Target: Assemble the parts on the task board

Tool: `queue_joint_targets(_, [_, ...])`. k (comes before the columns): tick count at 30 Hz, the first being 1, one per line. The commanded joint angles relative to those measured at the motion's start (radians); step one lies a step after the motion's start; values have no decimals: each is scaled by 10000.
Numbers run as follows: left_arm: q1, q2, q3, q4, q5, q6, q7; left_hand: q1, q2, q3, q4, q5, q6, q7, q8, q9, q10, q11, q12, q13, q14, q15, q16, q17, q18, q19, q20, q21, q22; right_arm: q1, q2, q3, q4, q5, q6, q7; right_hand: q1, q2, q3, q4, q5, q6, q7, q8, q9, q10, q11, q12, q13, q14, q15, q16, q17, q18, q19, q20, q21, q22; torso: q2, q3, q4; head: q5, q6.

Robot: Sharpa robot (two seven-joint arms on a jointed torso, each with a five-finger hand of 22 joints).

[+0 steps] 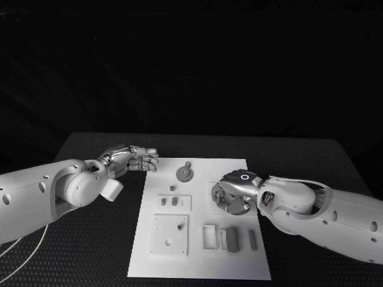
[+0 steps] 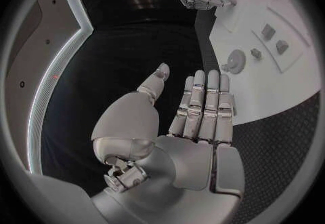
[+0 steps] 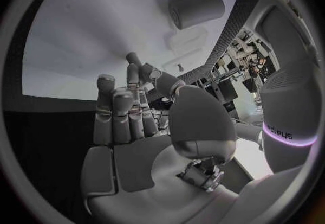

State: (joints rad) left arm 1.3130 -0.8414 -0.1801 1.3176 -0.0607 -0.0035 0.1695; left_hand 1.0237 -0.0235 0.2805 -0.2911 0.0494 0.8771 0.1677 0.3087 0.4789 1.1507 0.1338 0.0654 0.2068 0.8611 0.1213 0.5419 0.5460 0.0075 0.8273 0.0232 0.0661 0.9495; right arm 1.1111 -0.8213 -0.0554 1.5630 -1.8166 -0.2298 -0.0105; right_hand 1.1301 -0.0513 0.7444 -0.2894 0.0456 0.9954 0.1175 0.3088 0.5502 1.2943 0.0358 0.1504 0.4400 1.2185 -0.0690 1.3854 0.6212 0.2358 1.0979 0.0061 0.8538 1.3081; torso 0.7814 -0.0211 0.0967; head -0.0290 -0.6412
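The white task board [image 1: 200, 263] lies mid-table with grey parts on it: a round gear [image 1: 185, 174], two short pegs [image 1: 169, 201] in a raised block, a flat plate [image 1: 170, 234] and bars [image 1: 233, 239]. My right hand [image 1: 230, 194] hovers over the board's right side, fingers closed on a small grey part. Beyond its fingertips a grey cylinder [image 3: 196, 10] lies on the board [image 3: 102, 29]. My left hand [image 1: 133, 158] is off the board's far left corner, over black table. Its fingers [image 2: 203, 104] are straight and hold nothing. The gear [image 2: 235, 60] sits beyond them.
Black table [image 1: 88, 251] surrounds the board, with bare stretches on the left and right [image 1: 321, 161]. A pale cable [image 1: 23, 254] runs under my left arm near the front left edge.
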Motion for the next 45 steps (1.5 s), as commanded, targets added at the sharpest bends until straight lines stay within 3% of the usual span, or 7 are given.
queue_joint_targets(1, [9,6,5,3,-31,161,61,33,-29,39,11,-4,-17,29,-37,-9,-81,7,67,-13,-15,28,-37,10,31,-75,10,42,-10,-14,-21,14,93,382,-439,189,-51,62,59,6,30,103,3,226,292,89,-4,1,3,43,-62,-16,16,260,33,-32,61,167,0,4,-3,6,5])
queue_joint_targets(10, [9,17,5,-49,-31,172,59,35,-28,38,8,-3,-22,32,-40,-9,-82,7,68,-14,-15,28,-38,13,33,-76,9,43,-11,-13,-99,156,18,2002,-685,406,-63,49,85,5,30,108,-1,236,321,98,-12,3,51,59,-71,-13,27,260,55,-44,74,170,5,4,-4,-1,16])
queue_joint_targets(18, [9,23,5,-67,-31,164,62,38,-28,38,7,-3,-25,33,-41,-10,-81,6,70,-14,-14,27,-38,15,34,-76,9,43,-11,-13,-85,185,114,3578,-630,784,-88,70,96,7,30,91,4,233,338,90,-15,-4,82,60,-76,-16,33,260,65,-50,78,169,1,5,-10,37,10])
queue_joint_targets(33, [8,26,5,-106,-31,140,75,40,-29,36,7,-4,-30,35,-43,-10,-82,6,71,-14,-14,27,-40,19,36,-76,10,45,-12,-102,467,184,915,2726,-573,957,-119,94,99,-6,30,67,10,228,361,76,-18,-16,122,53,-80,-24,41,260,67,-57,80,169,-2,-9,-6,408,-110])
queue_joint_targets(39, [8,53,5,-109,-228,115,110,44,-31,36,5,-3,-30,36,-43,-9,-82,6,72,-14,-14,27,-41,21,37,-77,9,45,-13,-281,953,176,952,1505,-677,946,-120,88,100,-13,30,67,8,231,370,76,-19,-17,134,53,-80,-25,44,260,66,-61,81,170,-5,-18,-2,545,-157])
queue_joint_targets(45, [9,72,4,-106,-237,83,156,49,-32,37,4,-3,-29,35,-42,-9,-81,5,73,-14,-13,26,-41,22,38,-77,9,46,-13,-503,1426,114,896,1256,-623,949,-111,74,105,-19,31,70,4,236,383,76,-21,-19,153,55,-83,-24,49,260,67,-67,86,173,-1,-17,-5,637,-205])
